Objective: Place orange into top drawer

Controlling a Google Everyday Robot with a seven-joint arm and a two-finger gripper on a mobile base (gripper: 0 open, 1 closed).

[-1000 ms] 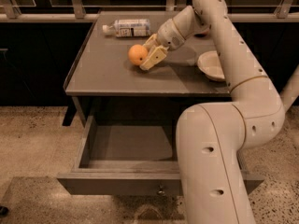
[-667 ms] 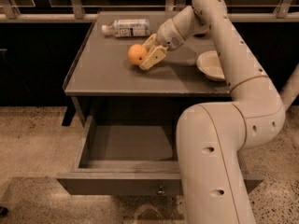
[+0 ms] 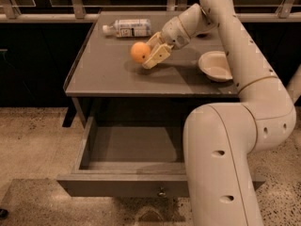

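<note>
With the gripper (image 3: 148,54), upper centre of the frame, pinches the orange (image 3: 138,52) between closed-in fingers over the tabletop (image 3: 103,74). Nearest, lower centre: top drawer (image 3: 108,187) pulled open. Farther back: white bowl (image 3: 215,66) at right, plastic bottle (image 3: 128,28) lying at upper left.

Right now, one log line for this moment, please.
gripper at small round yellow-orange orange over grey tabletop | wide grey top drawer open | placement not yet done
</note>
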